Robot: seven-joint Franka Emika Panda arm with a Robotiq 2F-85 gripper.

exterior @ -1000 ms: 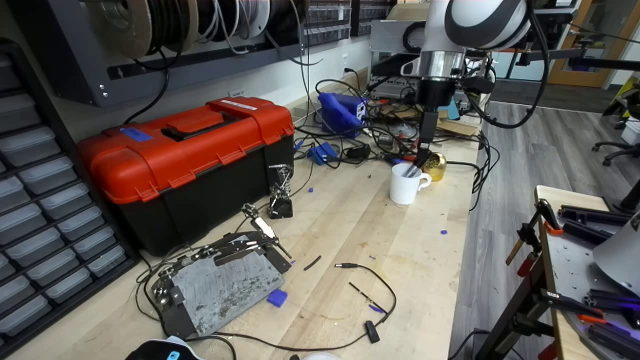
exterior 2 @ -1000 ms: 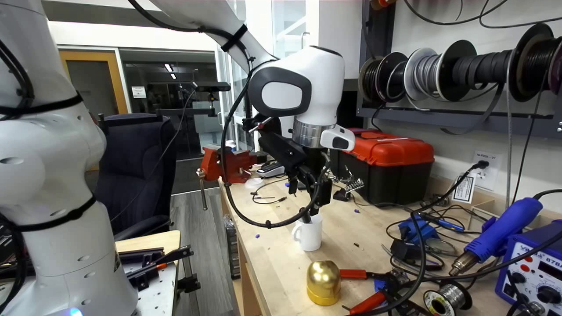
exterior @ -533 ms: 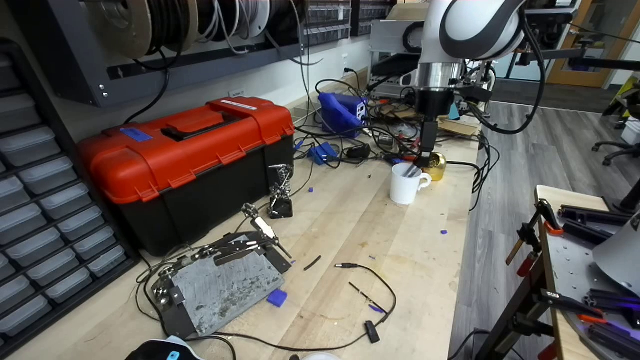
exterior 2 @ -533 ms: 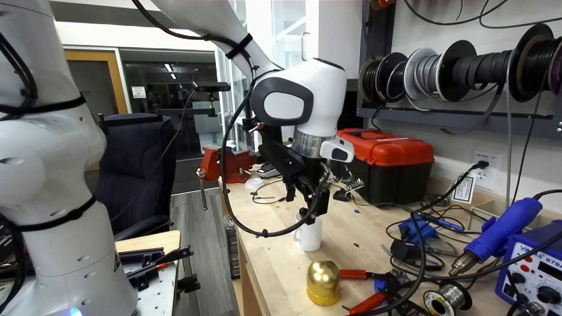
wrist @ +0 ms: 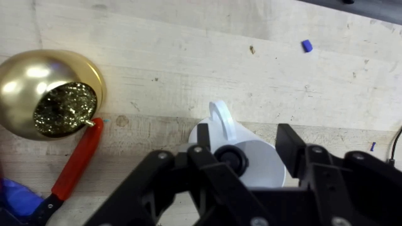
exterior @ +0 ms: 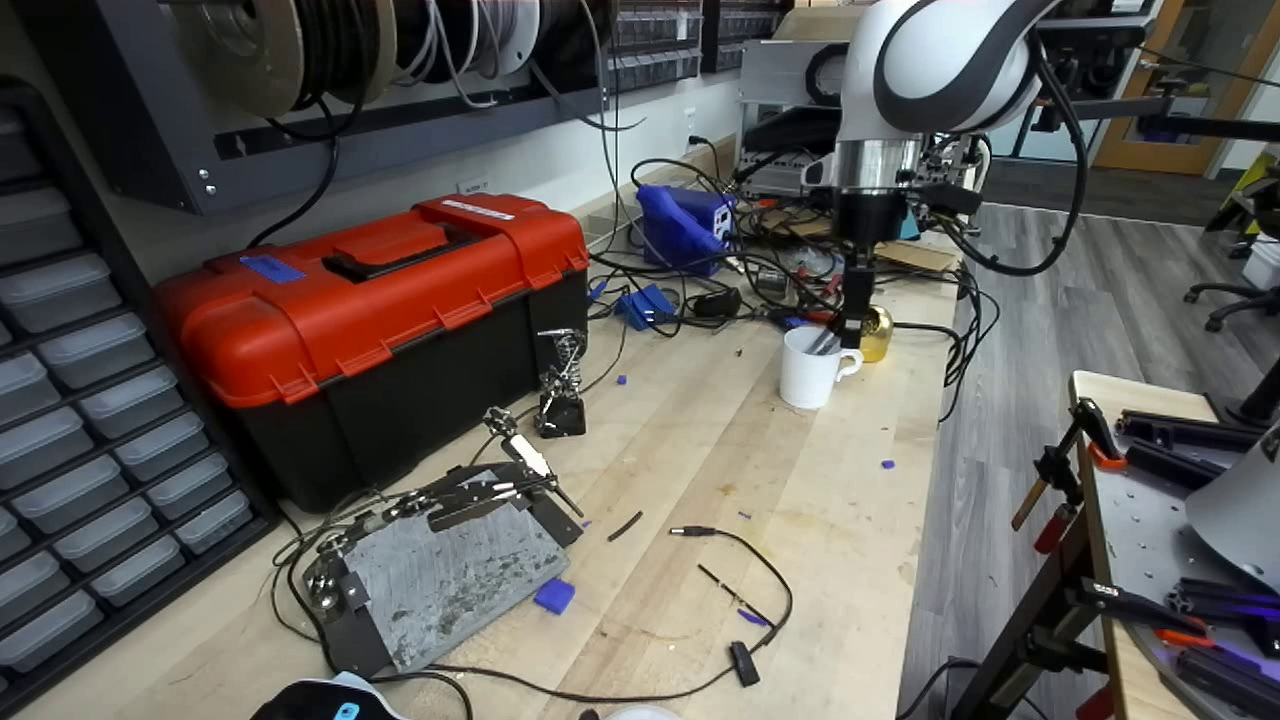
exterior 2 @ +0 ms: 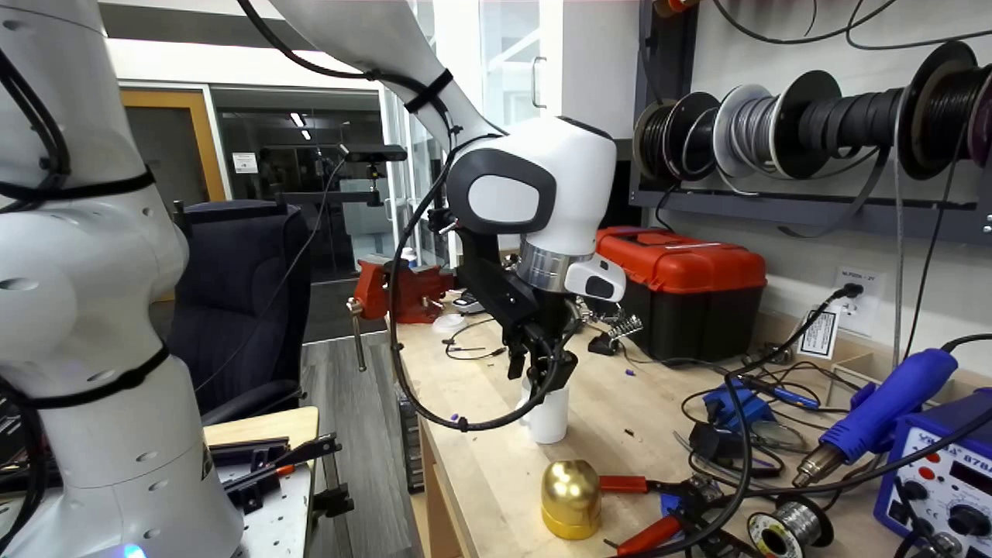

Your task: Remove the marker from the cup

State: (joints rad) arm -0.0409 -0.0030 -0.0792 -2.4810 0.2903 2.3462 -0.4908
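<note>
The white cup (exterior: 805,382) stands upright on the bench in both exterior views, its handle towards the bench's outer edge. Leaning inside it is the marker (exterior: 824,343); the wrist view looks down on the dark round end of the marker (wrist: 230,158). My gripper (wrist: 246,141) is over the cup with its fingers apart. The marker's end lies between them, nearer the finger (wrist: 203,135) on the picture's left, while a wide gap separates it from the opposite finger. In an exterior view the hanging cable and the gripper (exterior 2: 542,370) partly cover the cup's top.
A gold tip-cleaner ball (wrist: 50,94) stands close to the cup, with a red-handled tool (wrist: 80,158) next to it. Tangled cables and a blue soldering station (exterior: 685,225) fill the bench's far end. The red toolbox (exterior: 380,300) stands against the wall.
The arm has come down towards the cup, and the fingers have drawn closer to each other. Cup and marker look unmoved.
</note>
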